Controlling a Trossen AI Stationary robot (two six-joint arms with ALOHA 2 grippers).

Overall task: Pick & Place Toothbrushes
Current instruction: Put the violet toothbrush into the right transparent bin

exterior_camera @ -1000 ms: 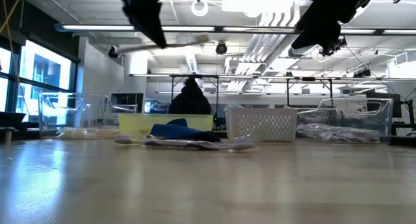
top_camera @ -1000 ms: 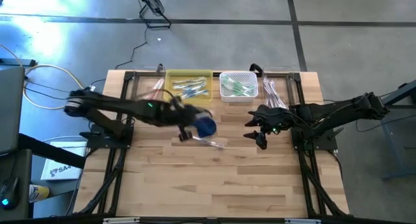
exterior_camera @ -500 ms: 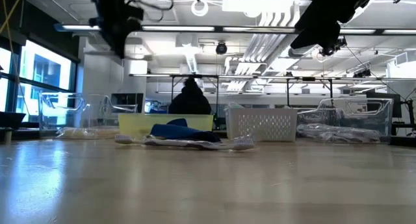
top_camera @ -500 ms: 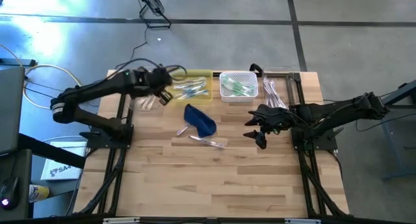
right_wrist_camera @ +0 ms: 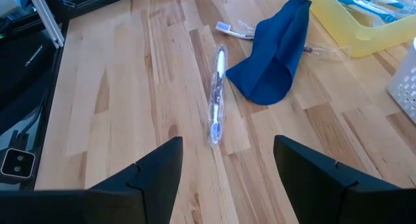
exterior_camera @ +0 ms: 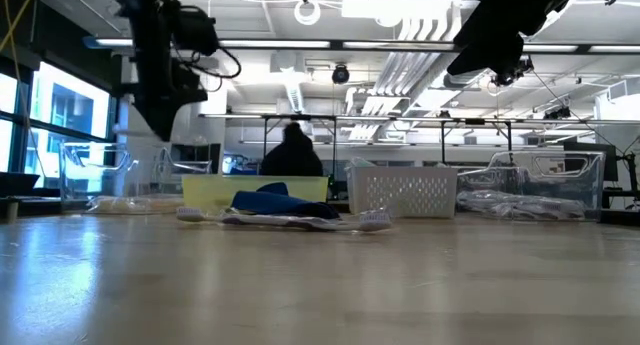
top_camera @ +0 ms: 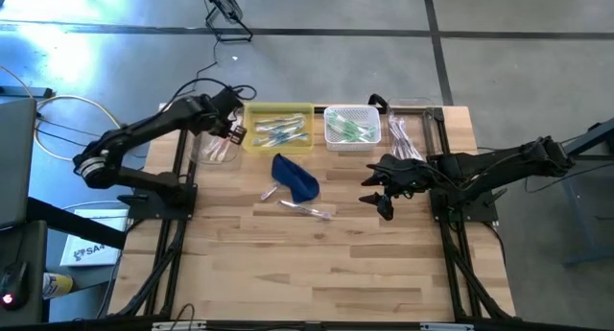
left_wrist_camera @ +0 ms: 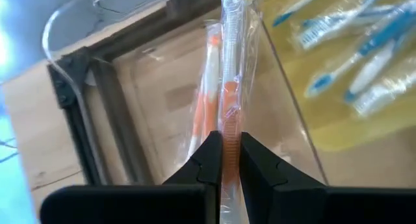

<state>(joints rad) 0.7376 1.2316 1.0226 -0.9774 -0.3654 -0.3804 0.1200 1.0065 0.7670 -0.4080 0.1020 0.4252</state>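
Wooden surface [top_camera: 317,264], slatted. Left gripper [left_wrist_camera: 226,160] over clear bin [top_camera: 213,144] at 11 o'clock, jaws clamped on orange toothbrush [left_wrist_camera: 229,94]. Right gripper [top_camera: 379,189] at 3 o'clock, jaws wide, holding nothing. Wrapped toothbrush [right_wrist_camera: 217,94] lies centre, beside blue pouch [top_camera: 295,177].

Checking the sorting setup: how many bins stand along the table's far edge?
4, in a row: a clear bin at the left end, then a yellow bin, a white basket, and a clear bin at the right end. None appears hidden.
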